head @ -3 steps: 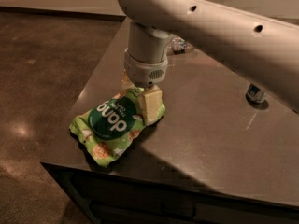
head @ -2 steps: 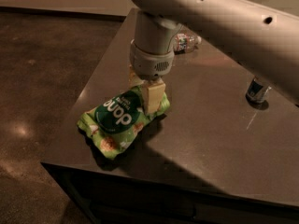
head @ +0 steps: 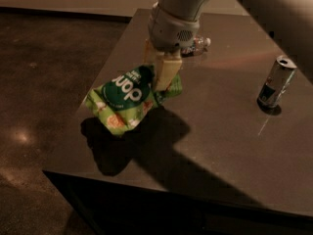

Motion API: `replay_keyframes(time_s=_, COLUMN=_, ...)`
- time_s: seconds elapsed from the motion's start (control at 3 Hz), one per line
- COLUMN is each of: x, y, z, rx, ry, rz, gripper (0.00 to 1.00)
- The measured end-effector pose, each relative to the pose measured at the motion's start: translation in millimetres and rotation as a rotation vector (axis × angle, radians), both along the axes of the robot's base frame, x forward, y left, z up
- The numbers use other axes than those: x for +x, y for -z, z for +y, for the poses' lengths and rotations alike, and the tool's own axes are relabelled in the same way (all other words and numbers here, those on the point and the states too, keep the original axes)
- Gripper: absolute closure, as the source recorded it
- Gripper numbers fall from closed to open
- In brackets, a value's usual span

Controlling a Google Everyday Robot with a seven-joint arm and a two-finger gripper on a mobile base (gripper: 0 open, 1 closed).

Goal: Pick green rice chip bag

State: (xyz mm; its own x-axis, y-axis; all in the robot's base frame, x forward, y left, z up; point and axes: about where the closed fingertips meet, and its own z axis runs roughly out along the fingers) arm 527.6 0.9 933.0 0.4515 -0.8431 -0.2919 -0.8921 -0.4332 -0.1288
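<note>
The green rice chip bag (head: 124, 99) is light green with a dark-green circle and white lettering. It hangs tilted in the air above the dark table (head: 220, 146), its shadow on the tabletop below it. My gripper (head: 157, 75) comes down from the grey arm at the top and is shut on the bag's upper right edge, one pale finger (head: 166, 72) in front of the bag.
A slim drink can (head: 277, 81) stands at the right of the table. A clear plastic bottle (head: 195, 45) lies behind the gripper. The table's left and front edges drop to a dark floor (head: 39, 82).
The bag has been lifted off the tabletop in the gripper's hold; earlier it lay on the table. The arm has risen.
</note>
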Motion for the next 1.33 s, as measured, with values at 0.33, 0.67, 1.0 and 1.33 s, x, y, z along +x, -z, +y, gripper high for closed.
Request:
replay_keyframes(time_s=0.33, x=10, y=-37, z=-1, rx=0.099, ry=0.015, rz=-0.002, gripper=1.00)
replay_keyframes(time_s=0.67, x=23, y=-69, z=-1, rx=0.186, ry=0.043, rz=-0.024, gripper=1.00)
replay_keyframes(time_s=1.0, x=32, y=-77, z=5, rx=0.218, ry=0.054, rz=-0.060, gripper=1.00)
replay_keyframes(time_s=1.33, x=38, y=-78, z=10, rx=0.236, ry=0.061, rz=-0.079, gripper=1.00)
